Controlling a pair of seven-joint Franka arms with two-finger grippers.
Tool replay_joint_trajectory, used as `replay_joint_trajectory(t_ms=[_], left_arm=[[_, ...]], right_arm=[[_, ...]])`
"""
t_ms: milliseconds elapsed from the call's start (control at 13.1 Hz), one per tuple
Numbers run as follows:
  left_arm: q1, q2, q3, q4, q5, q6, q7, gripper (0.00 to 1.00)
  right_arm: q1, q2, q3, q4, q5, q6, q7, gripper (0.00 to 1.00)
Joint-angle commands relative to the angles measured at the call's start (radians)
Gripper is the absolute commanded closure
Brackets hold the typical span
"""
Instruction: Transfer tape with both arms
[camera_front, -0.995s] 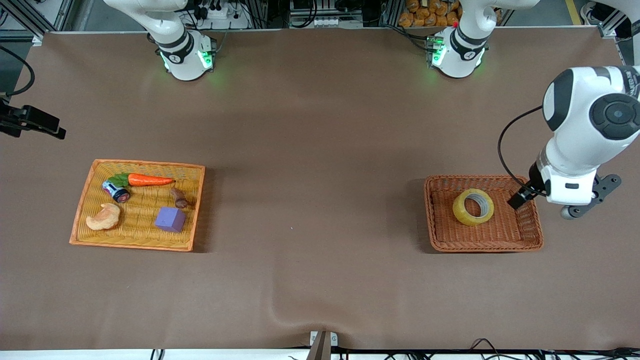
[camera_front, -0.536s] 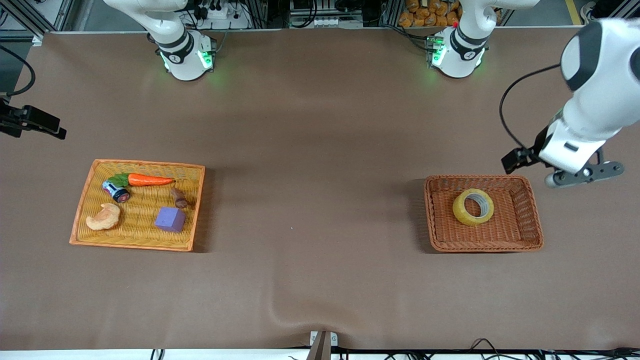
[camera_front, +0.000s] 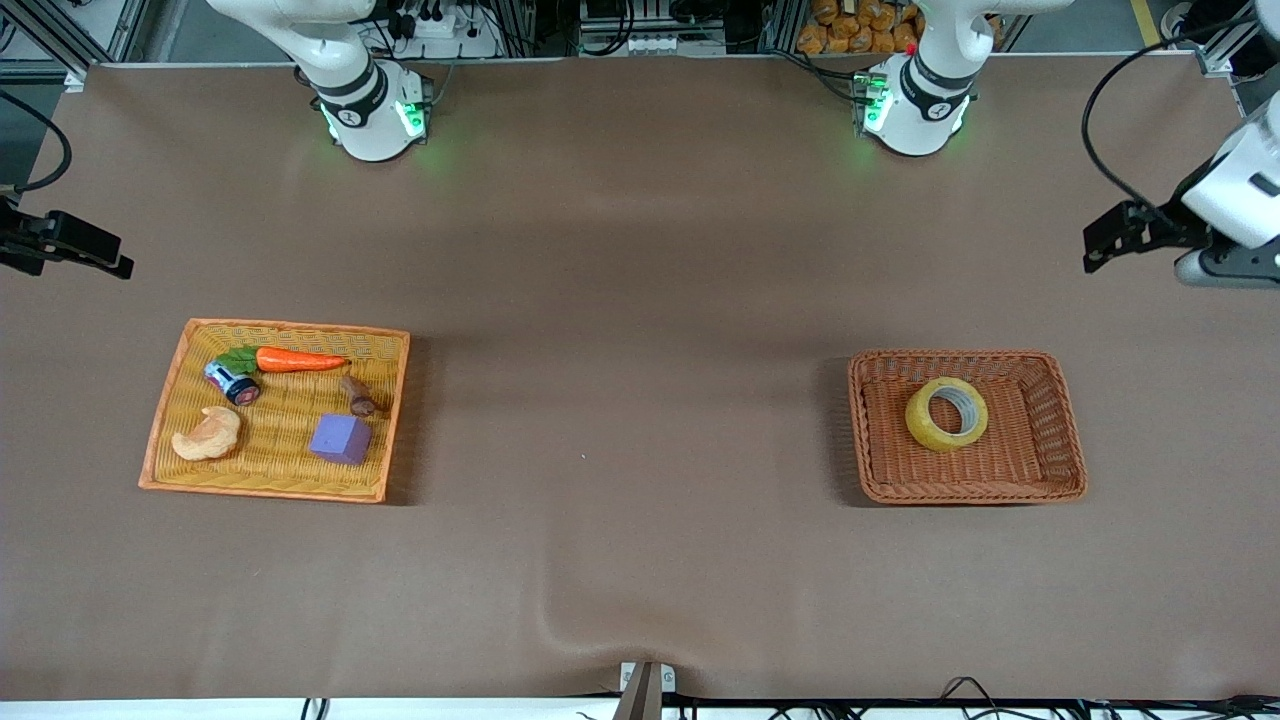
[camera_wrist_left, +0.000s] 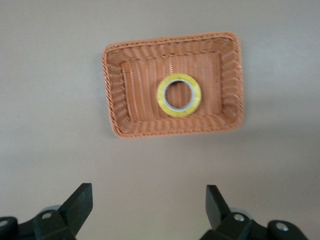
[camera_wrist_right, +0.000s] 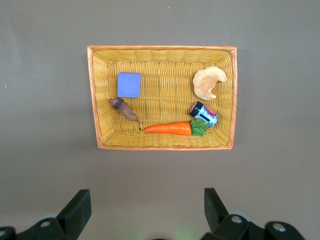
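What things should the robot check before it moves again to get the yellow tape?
1. Tape lying flat in the brown basket, nothing on top: ok.
2. Left gripper open and empty: ok.
3. Left gripper over the tape: not ok, it is over bare table near the left arm's end.
4. Right gripper open and empty for the handover: ok.
5. Yellow basket has a free spot among carrot, purple cube and the rest: ok.

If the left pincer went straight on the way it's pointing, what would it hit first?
Probably bare table: the left pincer is open, and the basket with the tape lies off its line, though depth is unclear.
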Motion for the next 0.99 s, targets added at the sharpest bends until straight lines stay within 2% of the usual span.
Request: replay_joint_trajectory(t_ms=[0, 77, 383, 918], left_arm=[[0.060, 0.030, -0.085, 0.094, -0.077, -0.070, 0.001, 0.00], [0.066, 0.029, -0.108, 0.095, -0.085, -0.070, -0.004, 0.00], [0.054, 0.026, -0.104, 0.094, -0.085, -0.070, -0.029, 0.00], [-0.009, 0.033, -0.096, 0.086, 0.056, -0.075, -0.055, 0.00]], right_arm=[[-0.002, -0.006, 0.001, -0.008, 0.013, 0.006, -0.012, 0.00], [-0.003, -0.005, 0.001, -0.009, 0.013, 0.003, -0.012, 0.00], [-0.003, -0.006, 0.001, -0.008, 0.013, 0.008, -0.012, 0.00], [-0.003, -0.006, 0.001, -0.008, 0.013, 0.005, -0.012, 0.00]])
